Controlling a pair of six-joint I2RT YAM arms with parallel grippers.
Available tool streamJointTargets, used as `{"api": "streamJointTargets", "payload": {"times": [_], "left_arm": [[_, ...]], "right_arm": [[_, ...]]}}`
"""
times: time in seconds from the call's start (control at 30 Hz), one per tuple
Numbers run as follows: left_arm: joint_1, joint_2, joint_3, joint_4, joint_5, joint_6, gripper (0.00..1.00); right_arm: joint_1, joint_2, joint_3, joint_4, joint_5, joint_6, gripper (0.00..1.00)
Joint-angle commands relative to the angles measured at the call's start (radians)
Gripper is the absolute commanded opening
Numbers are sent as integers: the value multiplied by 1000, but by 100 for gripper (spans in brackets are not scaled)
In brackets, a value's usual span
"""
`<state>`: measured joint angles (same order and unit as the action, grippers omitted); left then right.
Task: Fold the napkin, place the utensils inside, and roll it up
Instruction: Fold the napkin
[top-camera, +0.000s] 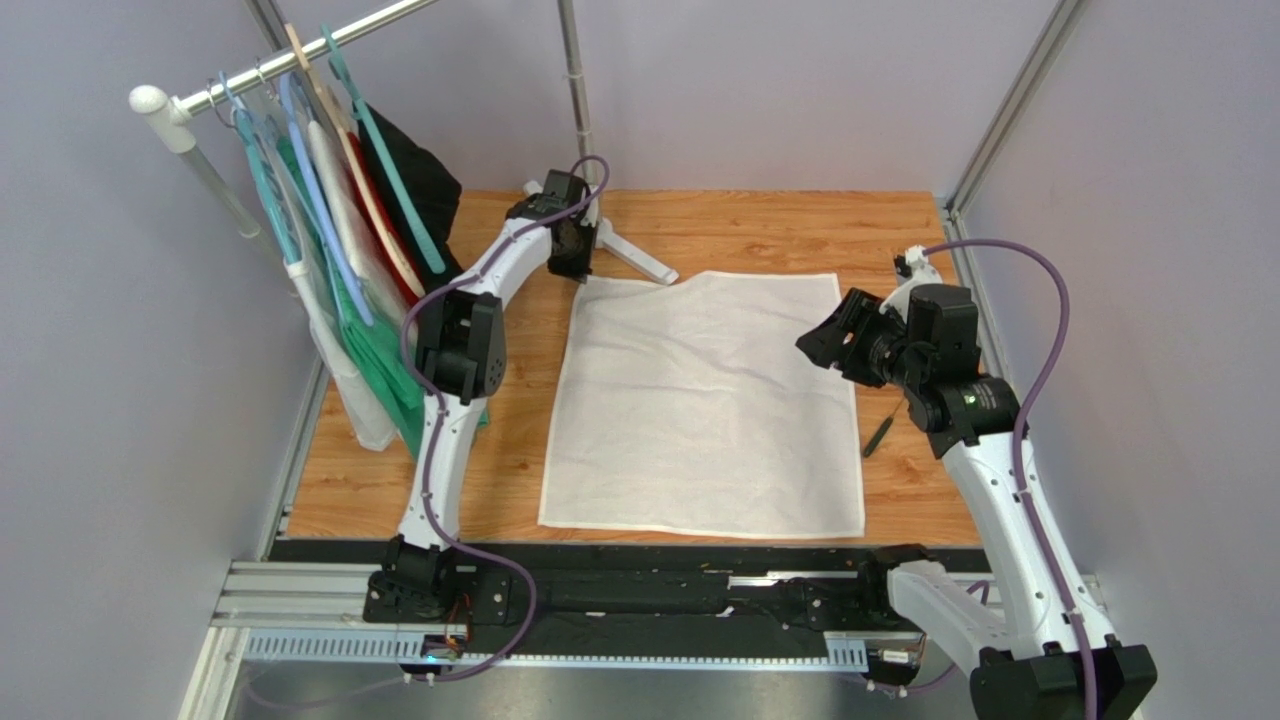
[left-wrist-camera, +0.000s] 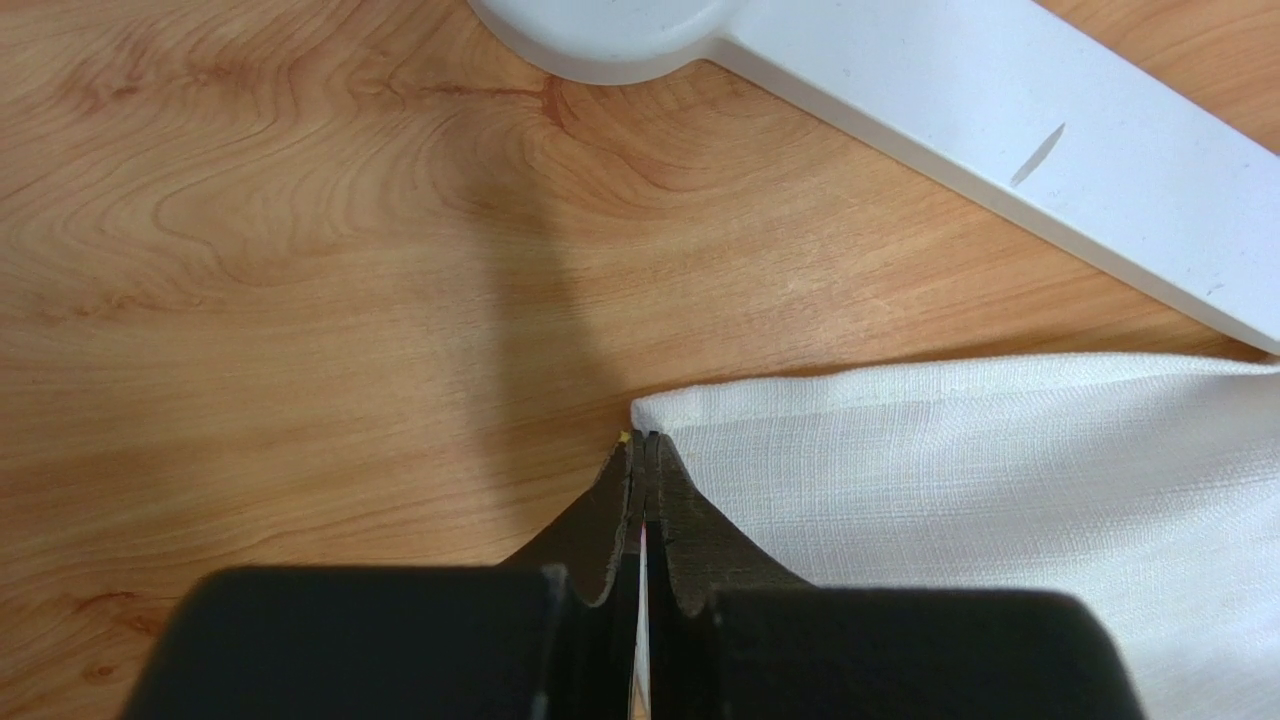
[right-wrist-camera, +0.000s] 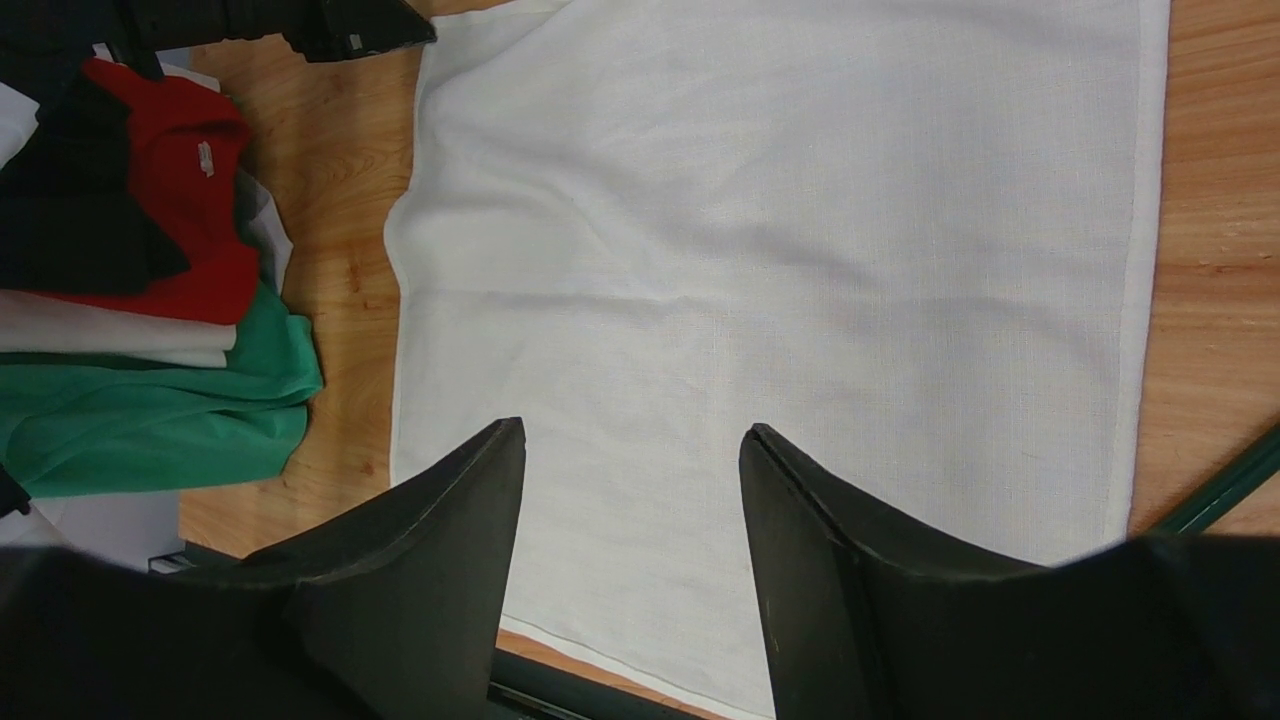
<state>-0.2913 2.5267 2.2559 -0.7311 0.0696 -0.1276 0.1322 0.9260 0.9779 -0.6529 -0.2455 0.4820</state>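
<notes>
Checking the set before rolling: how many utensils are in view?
1: a thin dark green utensil lies on the table just off the napkin's right edge. Others could be hidden under the napkin.

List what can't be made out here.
- Top view: utensil too small to identify; napkin far-left corner hidden under left gripper.
- Left wrist: its shut fingers hide whether the corner is pinched.
- Right wrist: utensil cut off by the right edge; nearest napkin edge partly hidden behind the open right gripper.
</notes>
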Motion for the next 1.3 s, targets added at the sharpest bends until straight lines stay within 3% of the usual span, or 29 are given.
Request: {"api": "streamJointTargets", "payload": {"times": [0.0, 0.3, 0.73, 1.27], "left_arm": [[-8, -80, -135, 43, -2, -4, 0], [-8, -319, -413, 300, 61, -26, 0], [-28, -437, -504, 414, 156, -47, 0], [-144, -678, -769, 605, 193, -86, 0]], "right_arm": [[-2, -3, -39, 30, 3, 6, 59], [0, 43, -119, 93, -6, 26, 59], [20, 120, -191, 157, 37, 27, 59], [37, 203, -225, 254, 37, 99, 59]]}}
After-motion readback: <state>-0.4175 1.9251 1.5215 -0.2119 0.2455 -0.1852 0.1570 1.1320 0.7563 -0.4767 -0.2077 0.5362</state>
